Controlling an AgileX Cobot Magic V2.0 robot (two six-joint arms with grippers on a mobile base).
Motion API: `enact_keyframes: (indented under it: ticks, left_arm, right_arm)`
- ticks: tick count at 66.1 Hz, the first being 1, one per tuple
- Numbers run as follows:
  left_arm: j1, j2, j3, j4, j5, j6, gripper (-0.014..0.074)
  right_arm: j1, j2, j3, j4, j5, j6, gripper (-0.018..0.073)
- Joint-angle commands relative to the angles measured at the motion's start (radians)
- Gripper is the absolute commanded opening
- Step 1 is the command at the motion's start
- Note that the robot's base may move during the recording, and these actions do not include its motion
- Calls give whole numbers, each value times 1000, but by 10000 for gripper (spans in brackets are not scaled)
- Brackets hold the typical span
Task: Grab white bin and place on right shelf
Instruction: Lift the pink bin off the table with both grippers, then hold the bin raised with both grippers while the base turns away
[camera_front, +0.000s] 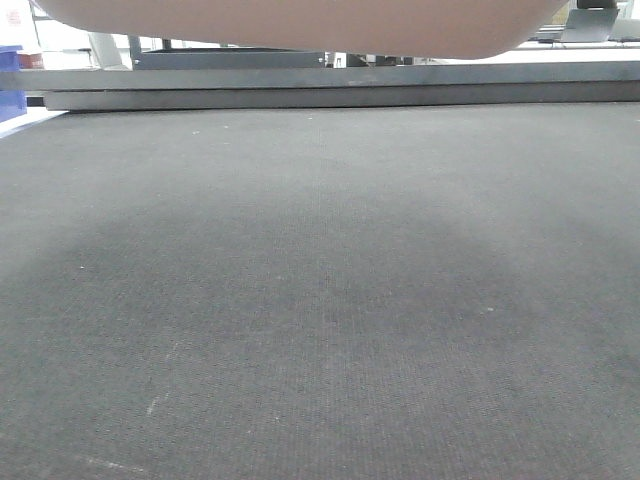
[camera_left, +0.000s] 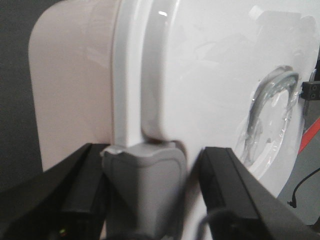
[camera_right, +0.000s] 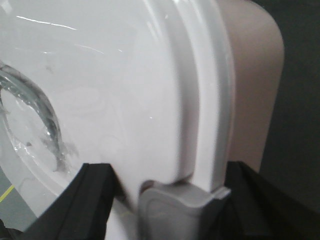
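The white bin (camera_front: 300, 25) hangs above the dark grey surface; only its pinkish underside shows at the top of the front view. In the left wrist view its glossy white lid (camera_left: 200, 75) fills the frame. My left gripper (camera_left: 150, 155) is closed around the bin's grey end latch (camera_left: 142, 190). In the right wrist view the lid (camera_right: 125, 75) fills the frame too. My right gripper (camera_right: 167, 172) is closed around the opposite grey latch (camera_right: 175, 210). A broad brushed-metal rail of the right shelf (camera_front: 330, 85) runs across behind and below the bin.
A dark grey matted surface (camera_front: 320, 300) spreads under the bin up to the rail. A blue open bin (camera_front: 10, 85) stands at the far left edge. Metal frames show beyond the rail. A red bar (camera_left: 310, 132) shows in the left wrist view.
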Motion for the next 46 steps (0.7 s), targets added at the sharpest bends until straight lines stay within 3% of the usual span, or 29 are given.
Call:
enact_keyframes:
  ticks: [1,46]
  left_arm:
    - [-23,-14,-33,-220,70,2,238]
    - [-23,-14,-33,-220,70,2,238]
  right_arm:
    - [21,-19,-37,245,130,-16,464]
    - [21,-19,-37,245,130,-16,437]
